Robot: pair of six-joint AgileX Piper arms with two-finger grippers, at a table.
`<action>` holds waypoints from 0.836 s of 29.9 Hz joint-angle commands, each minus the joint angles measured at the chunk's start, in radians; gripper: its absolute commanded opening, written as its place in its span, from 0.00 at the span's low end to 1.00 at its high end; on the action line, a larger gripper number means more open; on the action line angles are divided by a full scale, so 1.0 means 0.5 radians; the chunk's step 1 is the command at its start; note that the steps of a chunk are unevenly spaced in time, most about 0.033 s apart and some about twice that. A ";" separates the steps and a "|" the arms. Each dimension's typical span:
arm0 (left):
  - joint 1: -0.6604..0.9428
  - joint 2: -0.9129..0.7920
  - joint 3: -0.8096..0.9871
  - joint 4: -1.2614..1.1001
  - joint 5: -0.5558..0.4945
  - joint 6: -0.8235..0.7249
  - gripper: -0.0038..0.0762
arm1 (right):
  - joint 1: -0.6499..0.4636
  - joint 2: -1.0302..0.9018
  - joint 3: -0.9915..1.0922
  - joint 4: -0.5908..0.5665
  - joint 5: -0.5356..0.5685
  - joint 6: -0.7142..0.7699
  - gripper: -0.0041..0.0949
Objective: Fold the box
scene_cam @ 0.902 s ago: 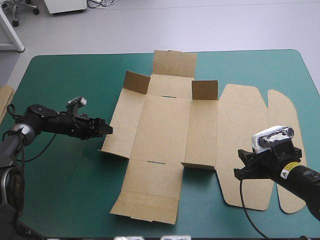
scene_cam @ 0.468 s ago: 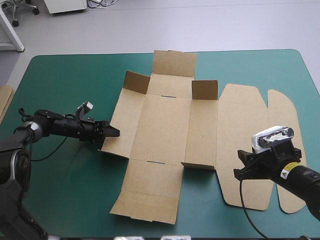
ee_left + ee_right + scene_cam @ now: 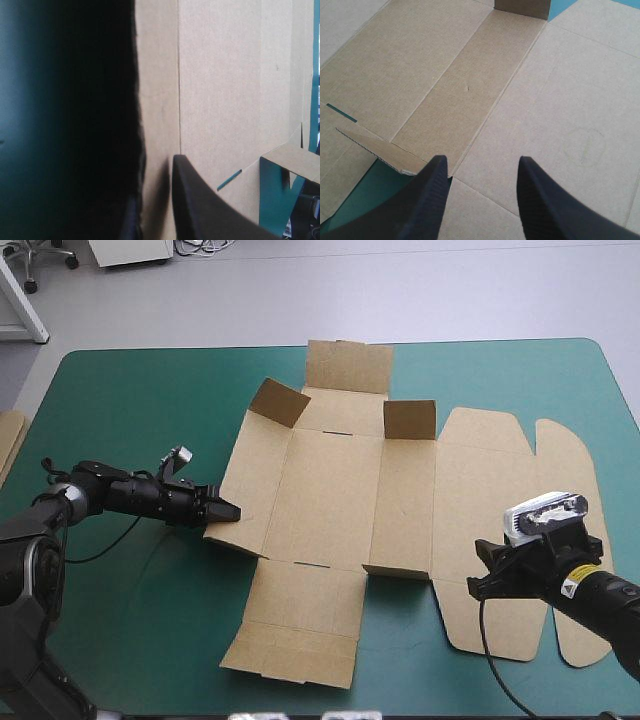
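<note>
The brown box [image 3: 330,480] lies as a cut sheet in the middle of the teal-green table, with two small tabs raised at its far corners [image 3: 410,420]. My left gripper [image 3: 228,511] is at the sheet's left edge, one black finger over the board and one under it, closing on the left wall panel [image 3: 155,125]. The left wrist view shows the top finger [image 3: 200,210] pressed on the board. My right gripper [image 3: 490,578] hovers open over the seam between the right wall and the flat lid [image 3: 560,100], its fingers [image 3: 435,200] apart and holding nothing.
More brown board [image 3: 8,445] shows at the table's left edge. Bare teal-green cover [image 3: 130,400] stretches left of the box and along the near edge. The rounded lid flaps [image 3: 560,470] reach close to the table's right edge.
My left gripper slid right, onto the box's left edge, and its fingers came closer together on the panel. The far-left tab tilted. The right arm stayed put.
</note>
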 commanded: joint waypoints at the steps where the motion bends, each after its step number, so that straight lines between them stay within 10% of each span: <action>1: -0.079 -0.084 -0.029 -0.125 0.038 0.016 0.08 | 0.002 0.004 -0.071 -0.006 -0.132 -0.005 0.46; 25: -0.362 -0.404 -0.832 0.967 0.290 -0.462 0.04 | 0.002 0.004 -0.071 0.010 -0.300 -0.005 0.46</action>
